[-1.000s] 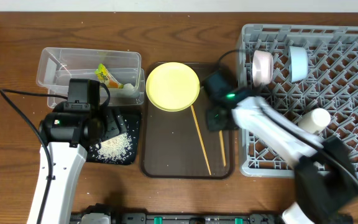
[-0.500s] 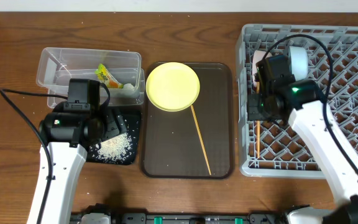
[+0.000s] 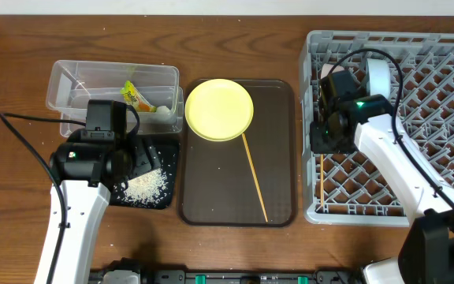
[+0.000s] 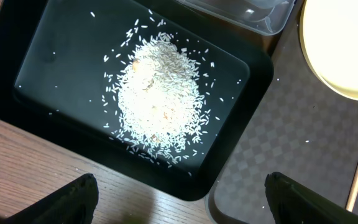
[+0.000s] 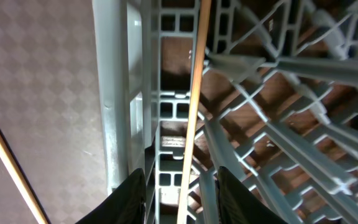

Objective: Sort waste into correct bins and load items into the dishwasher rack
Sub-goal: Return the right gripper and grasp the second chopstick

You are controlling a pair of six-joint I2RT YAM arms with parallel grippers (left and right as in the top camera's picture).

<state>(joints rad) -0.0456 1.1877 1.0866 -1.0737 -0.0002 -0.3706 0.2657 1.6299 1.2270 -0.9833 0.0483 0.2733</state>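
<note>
My right gripper (image 3: pixel 321 146) (image 5: pixel 182 186) is open over the left edge of the grey dishwasher rack (image 3: pixel 448 118) (image 5: pixel 114 93). One wooden chopstick (image 3: pixel 321 183) (image 5: pixel 194 93) lies in the rack between its spread fingers, touching neither. A second chopstick (image 3: pixel 254 177) (image 5: pixel 5 155) lies on the brown tray. The yellow plate (image 3: pixel 219 109) (image 4: pixel 347 50) sits on that tray. My left gripper (image 3: pixel 142 154) (image 4: pixel 180 186) is open and empty over the black tray (image 3: pixel 168 162) (image 4: pixel 55 56) holding white rice (image 3: pixel 146 185) (image 4: pixel 160 93). The yellow-green wrapper (image 3: pixel 135 96) lies in the clear box (image 3: pixel 77 79). A light blue bowl (image 3: pixel 378 76) stands in the rack; the pinkish bowl is mostly hidden.
The dark brown serving tray (image 3: pixel 278 158) (image 4: pixel 278 143) lies between the bins and the rack. A small white round thing (image 3: pixel 162 113) sits at the clear box's right corner. Bare wooden table (image 3: pixel 14 197) lies to the left and front.
My right arm swung from the brown tray to the rack's left edge, carrying one chopstick. That chopstick now lies in the rack. The left arm has not moved.
</note>
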